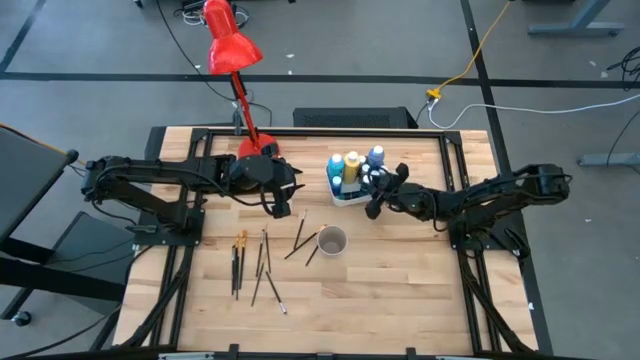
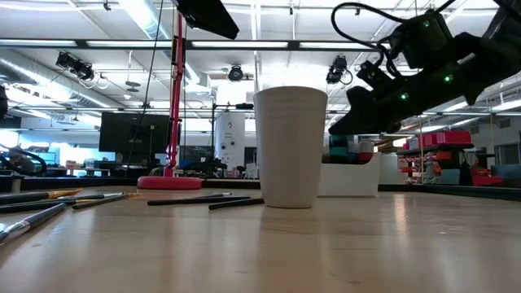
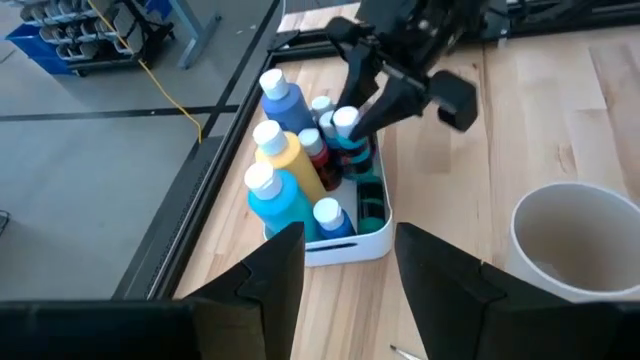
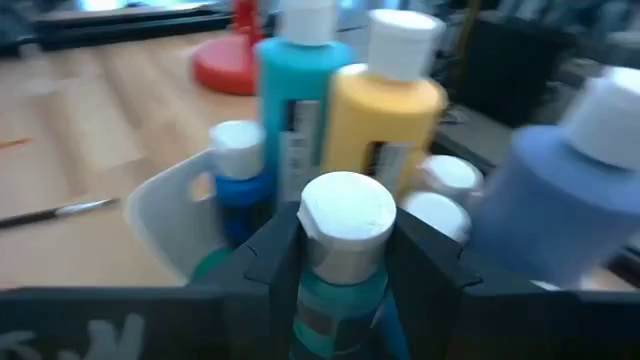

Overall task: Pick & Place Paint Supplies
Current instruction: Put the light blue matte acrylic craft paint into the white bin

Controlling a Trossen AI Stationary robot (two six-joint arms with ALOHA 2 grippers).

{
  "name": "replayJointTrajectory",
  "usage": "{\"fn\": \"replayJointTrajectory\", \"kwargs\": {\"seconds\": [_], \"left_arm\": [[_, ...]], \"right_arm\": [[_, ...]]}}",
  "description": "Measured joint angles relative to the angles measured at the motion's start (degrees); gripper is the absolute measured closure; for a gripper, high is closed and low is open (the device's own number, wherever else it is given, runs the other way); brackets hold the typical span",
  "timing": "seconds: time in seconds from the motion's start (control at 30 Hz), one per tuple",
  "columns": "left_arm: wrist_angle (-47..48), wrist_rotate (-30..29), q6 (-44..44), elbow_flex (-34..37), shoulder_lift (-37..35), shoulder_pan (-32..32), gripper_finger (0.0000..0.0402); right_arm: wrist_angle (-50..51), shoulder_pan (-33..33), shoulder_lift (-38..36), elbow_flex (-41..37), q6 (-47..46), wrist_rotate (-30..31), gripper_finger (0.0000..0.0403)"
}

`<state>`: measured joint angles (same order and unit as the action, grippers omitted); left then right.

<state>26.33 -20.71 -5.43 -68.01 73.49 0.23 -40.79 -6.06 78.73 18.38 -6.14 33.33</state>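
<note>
From the table-level camera I have the brushes [image 2: 57, 199] nearest me, lying flat on the wooden table [image 2: 326, 252] with their long axes running mostly front to back, a few slanted toward the white cup [image 2: 291, 146] that stands upright just beyond them. From overhead the same brushes [image 1: 258, 262] spread in a loose fan on the near half, two of them angled up toward the cup [image 1: 331, 241]. Farther back sits the white tray [image 1: 350, 196] packed with upright paint bottles [image 1: 351, 167], caps pointing straight up: a tall teal one [image 4: 300, 90], a tall yellow one [image 4: 385, 110], a blue one [image 4: 560, 200] and shorter ones among them. My right gripper [image 1: 376, 190] is over the tray's right end, and on its wrist camera the fingers [image 4: 270, 260] are clamped on either side of a small teal bottle with a white cap [image 4: 345, 250], which stands vertical between them. My left gripper [image 1: 281, 205] hangs to the left of the tray, jaws spread apart with nothing between them. At the far edge stands the red desk lamp [image 1: 232, 50].
</note>
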Motion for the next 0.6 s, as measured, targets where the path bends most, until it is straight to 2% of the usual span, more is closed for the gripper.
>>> {"fn": "replayJointTrajectory", "kwargs": {"seconds": [0.13, 0.27, 0.6], "left_arm": [[-0.33, 0.02, -0.09, 0.0, 0.0, 0.02, 0.0235], [-0.33, 0.02, -0.15, 0.0, 0.0, 0.0, 0.0235], [-0.23, 0.02, -0.13, 0.0, 0.0, 0.0, 0.0235]], "right_arm": [[-1.77, -0.18, 2.1, 0.14, -1.35, -0.17, 0.0276], [-2.58, -0.16, 2.59, 0.06, 2.45, -0.7, 0.0269], [-5.03, -0.18, 2.81, -0.14, 5.52, -1.23, 0.0216]]}}
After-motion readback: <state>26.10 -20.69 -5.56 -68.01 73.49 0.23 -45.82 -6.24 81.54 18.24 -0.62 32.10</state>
